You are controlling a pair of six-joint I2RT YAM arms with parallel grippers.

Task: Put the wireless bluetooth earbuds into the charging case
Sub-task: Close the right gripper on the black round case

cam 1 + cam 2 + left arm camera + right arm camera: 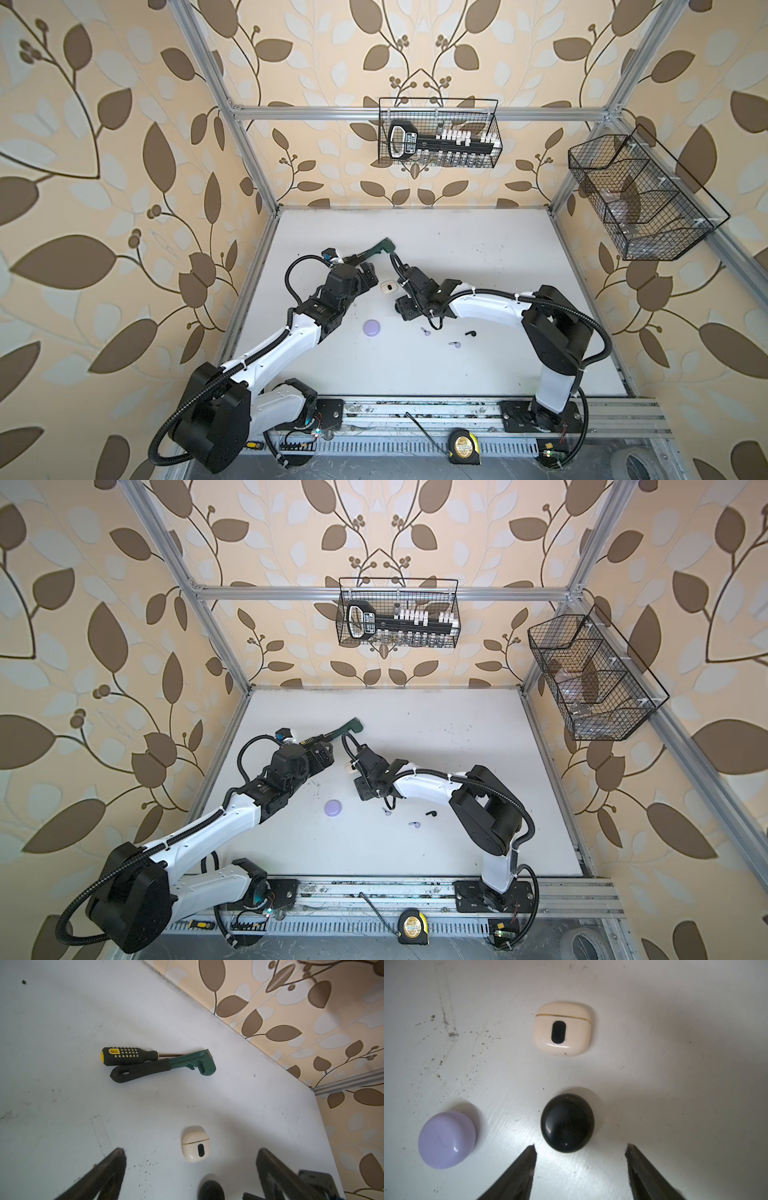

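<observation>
The left white-and-black robot arm [286, 336] stretches from its base at the near left corner diagonally toward the middle. Its forearm lies low and its black wrist [345, 282] is bent forward. The left gripper [191, 1152] has its two dark fingers [116, 1165] spread wide apart. The right white-and-black robot arm [490, 305] stands up from its base at the near right, bends sharply at the black elbow [552, 320] and reaches to the left. The right gripper [580, 1147] is tilted downward, and its dark fingers [521, 1169] are clearly parted.

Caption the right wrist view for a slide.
Open right gripper facing the black case; cream case and lilac case lie closed nearby.
</observation>
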